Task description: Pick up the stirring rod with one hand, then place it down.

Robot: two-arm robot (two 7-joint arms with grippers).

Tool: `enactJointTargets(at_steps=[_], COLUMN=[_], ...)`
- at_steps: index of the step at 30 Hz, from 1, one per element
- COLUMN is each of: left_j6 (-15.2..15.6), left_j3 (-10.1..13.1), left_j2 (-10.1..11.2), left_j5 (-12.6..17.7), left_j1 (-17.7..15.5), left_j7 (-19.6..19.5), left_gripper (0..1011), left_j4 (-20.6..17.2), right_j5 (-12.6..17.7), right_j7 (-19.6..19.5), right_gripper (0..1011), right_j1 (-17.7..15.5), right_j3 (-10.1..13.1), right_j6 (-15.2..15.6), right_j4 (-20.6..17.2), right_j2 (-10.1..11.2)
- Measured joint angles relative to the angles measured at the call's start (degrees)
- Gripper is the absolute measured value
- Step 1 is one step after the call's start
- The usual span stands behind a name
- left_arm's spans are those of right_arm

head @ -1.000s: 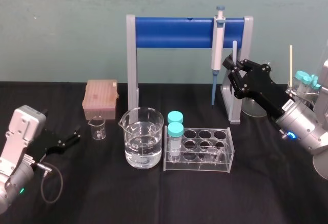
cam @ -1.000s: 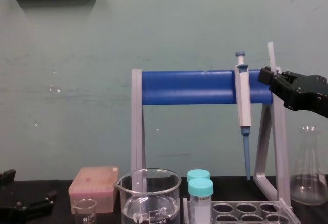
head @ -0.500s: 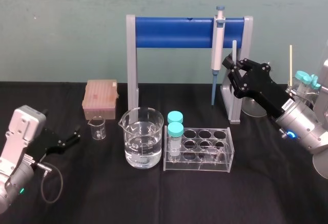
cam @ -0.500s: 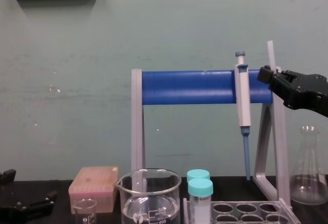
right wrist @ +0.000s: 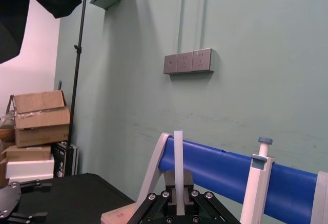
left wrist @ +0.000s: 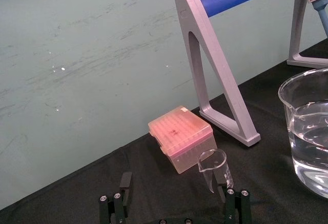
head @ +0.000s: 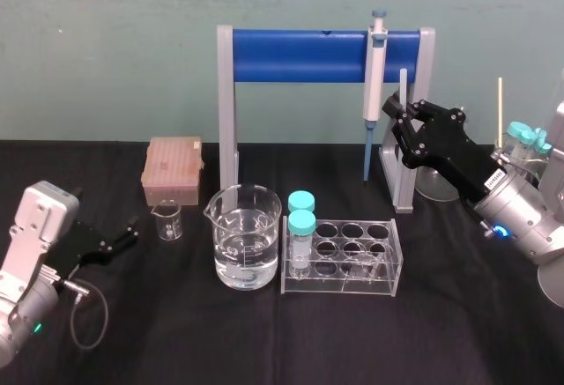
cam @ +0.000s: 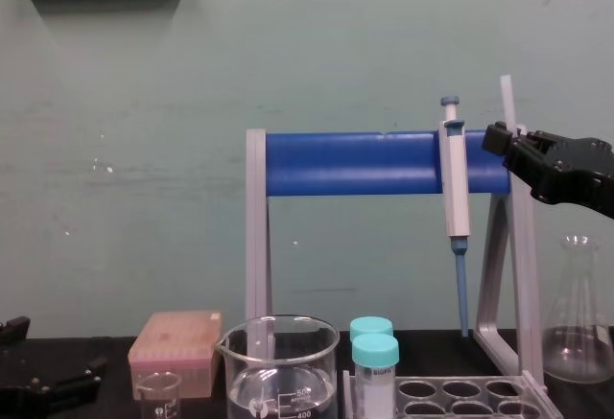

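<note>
Clamping the stirring rod [right wrist: 178, 162] upright between its fingers, the right gripper [head: 398, 129] hangs off the table, the rod's top poking above it. That pinch is plain from the right wrist; the chest view instead sets the pipette [cam: 454, 189] just to the gripper's left, on the stand [head: 300, 56]. Well apart, the left gripper [left wrist: 174, 211] rests low, fingers spread, a small beaker [left wrist: 215, 167] just ahead.

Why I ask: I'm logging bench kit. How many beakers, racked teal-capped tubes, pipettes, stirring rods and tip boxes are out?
Beakers: 2 (large beaker, small beaker)
Teal-capped tubes in the rack: 2 (rear tube, front tube)
Pipette: 1
Stirring rod: 1, upright in the right pincer
Tip box: 1
Total: 7
Left pincer idle, low on the left.
</note>
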Motion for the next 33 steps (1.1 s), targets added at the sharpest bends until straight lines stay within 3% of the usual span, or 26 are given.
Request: enactJointTargets(at_steps=[33], left_j6=[0.0], left_j3=[0.0], left_j2=[0.0], left_j5=[0.0], left_j1=[0.0], left_j7=[0.0], left_gripper=[1000], left_j4=[0.0], right_j5=[0.0], right_j7=[0.0], right_gripper=[71], right_j1=[0.0], right_j3=[0.0], right_j6=[0.0], right_j4=[0.0], right_j2=[0.0])
